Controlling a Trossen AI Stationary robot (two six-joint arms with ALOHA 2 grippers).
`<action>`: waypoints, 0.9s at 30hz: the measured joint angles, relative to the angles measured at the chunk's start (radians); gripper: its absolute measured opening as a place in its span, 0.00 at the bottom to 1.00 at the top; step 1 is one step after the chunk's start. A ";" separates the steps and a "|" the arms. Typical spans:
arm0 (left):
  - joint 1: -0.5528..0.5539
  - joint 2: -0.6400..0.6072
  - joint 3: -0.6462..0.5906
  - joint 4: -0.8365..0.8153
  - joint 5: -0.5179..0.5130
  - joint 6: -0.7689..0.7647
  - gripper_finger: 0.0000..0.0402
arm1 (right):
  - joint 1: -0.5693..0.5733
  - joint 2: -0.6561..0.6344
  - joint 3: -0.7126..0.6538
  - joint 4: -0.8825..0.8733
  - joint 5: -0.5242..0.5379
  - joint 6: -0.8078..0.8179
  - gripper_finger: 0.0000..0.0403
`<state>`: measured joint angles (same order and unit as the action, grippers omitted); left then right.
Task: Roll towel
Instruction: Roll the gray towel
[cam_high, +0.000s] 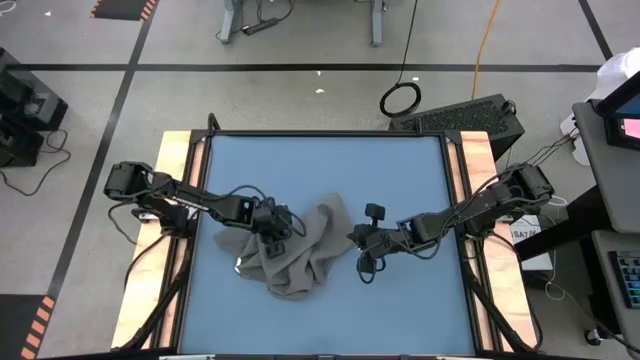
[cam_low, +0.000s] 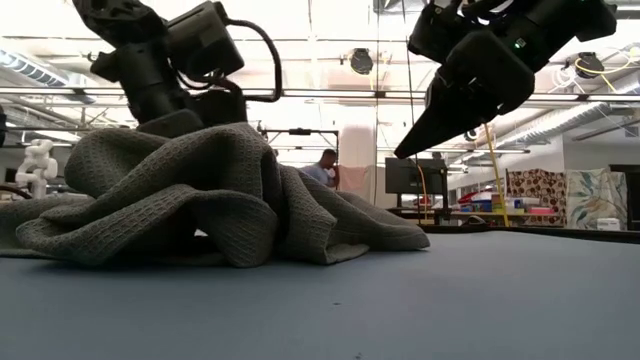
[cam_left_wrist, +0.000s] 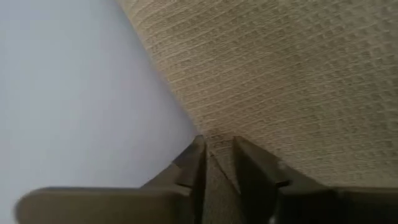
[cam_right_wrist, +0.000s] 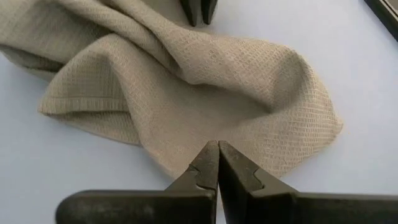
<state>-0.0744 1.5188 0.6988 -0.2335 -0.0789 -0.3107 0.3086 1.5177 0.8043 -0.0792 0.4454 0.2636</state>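
Note:
The grey-brown towel (cam_high: 295, 250) lies crumpled in a heap on the middle of the blue tabletop (cam_high: 330, 170). Its folds spread over the table in the right wrist view (cam_right_wrist: 186, 81). My left gripper (cam_high: 275, 232) stands over the towel's left part with its fingers (cam_left_wrist: 219, 146) parted. My right gripper (cam_high: 355, 238) hangs just right of the towel, shut on nothing (cam_right_wrist: 217, 146). In the low view its tip (cam_low: 400, 155) is clear above the table. My left gripper opens its two fingers over a raised ridge of the towel (cam_left_wrist: 217, 171), coming from above and slanting down from the table's left. The cloth rises to a peak under the gripper (cam_low: 195, 135). The rest of the towel lies slack on the table.
Wooden rails (cam_high: 180, 200) run along the table's left and right sides. Bare blue surface lies far, near and right of the towel. Beyond the far edge, a person (cam_low: 325, 165) stands in the room, and a dark keyboard-like unit (cam_high: 470, 115) sits on the floor.

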 joint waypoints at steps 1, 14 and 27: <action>-0.002 0.000 -0.005 0.000 -0.006 -0.011 0.28 | 0.000 0.000 0.000 0.000 0.000 -0.007 0.00; -0.075 0.000 -0.063 0.153 -0.055 0.030 0.21 | -0.008 0.000 0.000 0.000 0.001 -0.021 0.00; 0.009 0.000 -0.063 0.166 -0.160 0.119 0.01 | -0.009 0.119 0.000 0.025 0.103 0.144 0.00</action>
<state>-0.0655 1.5185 0.6357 -0.0674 -0.2389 -0.1914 0.2996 1.6368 0.8043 -0.0537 0.5488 0.4081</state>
